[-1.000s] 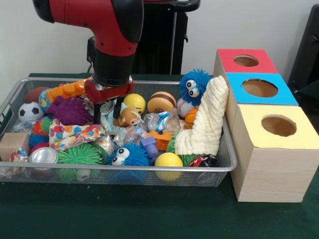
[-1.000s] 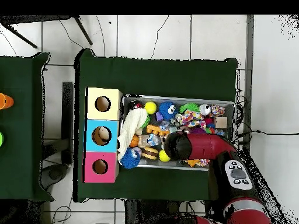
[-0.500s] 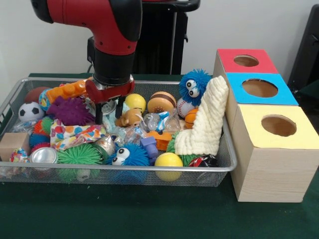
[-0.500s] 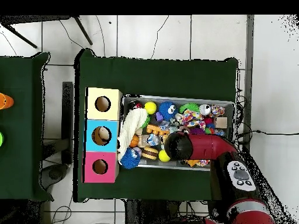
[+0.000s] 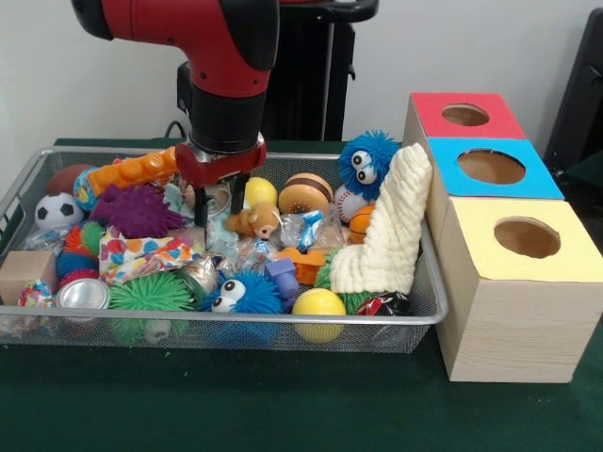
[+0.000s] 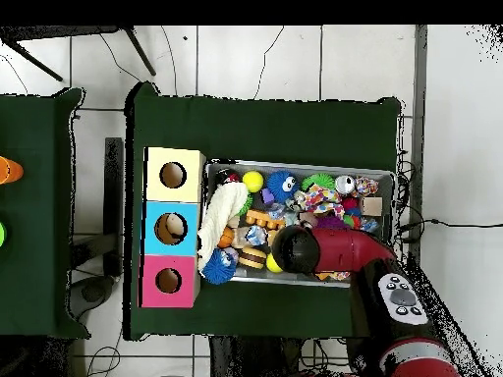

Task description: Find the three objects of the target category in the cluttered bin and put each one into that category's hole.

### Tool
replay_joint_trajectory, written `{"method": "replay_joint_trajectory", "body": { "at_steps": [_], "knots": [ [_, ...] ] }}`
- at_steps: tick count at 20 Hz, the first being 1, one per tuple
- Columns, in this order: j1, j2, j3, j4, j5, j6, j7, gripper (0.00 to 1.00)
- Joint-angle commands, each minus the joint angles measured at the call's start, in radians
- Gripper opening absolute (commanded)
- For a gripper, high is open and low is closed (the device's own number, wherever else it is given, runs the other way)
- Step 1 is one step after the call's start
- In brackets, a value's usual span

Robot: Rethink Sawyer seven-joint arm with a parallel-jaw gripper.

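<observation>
The bin [image 5: 283,319] is a silver wire-mesh basket full of toys; in the overhead view its rim [image 6: 295,164] shows right of the boxes. My gripper [image 5: 222,201] hangs low over the bin's middle back, open and empty, with its black fingers [image 5: 202,209] just above the clutter. A yellow ball [image 5: 261,191] and a small brown figure [image 5: 252,221] lie right beside it. A three-box block stands right of the bin with a red-top hole [image 5: 464,115], a blue-top hole [image 5: 491,167] and a yellow-top hole [image 5: 527,237]. In the overhead view the arm [image 6: 305,250] hides the gripper.
Around the gripper lie a purple spiky toy [image 5: 137,209], an orange bumpy toy, a burger toy [image 5: 306,193] and a blue fuzzy ball with eyes [image 5: 367,162]. A cream knitted cloth [image 5: 391,226] leans on the bin's right wall. A yellow ball [image 5: 318,303] sits at the front.
My gripper has shifted a little to the right in the front view, toward the yellow ball and brown figure. It stays open. A few toys near it have moved slightly.
</observation>
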Motion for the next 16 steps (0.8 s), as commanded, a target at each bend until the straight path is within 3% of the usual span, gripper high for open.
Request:
{"method": "replay_joint_trajectory", "body": {
  "at_steps": [1, 7, 11, 16],
  "knots": [
    [-0.006, -0.009, 0.099, 0.07, 0.035, 0.118, 0.059, 1.0],
    [-0.004, -0.006, 0.112, 0.072, 0.023, 0.11, 0.05, 1.0],
    [-0.027, 0.01, 0.158, 0.078, 0.002, 0.027, 0.036, 1.0],
    [-0.093, 0.035, 0.285, 0.088, -0.054, -0.13, -0.012, 1.0]
  ]
}}
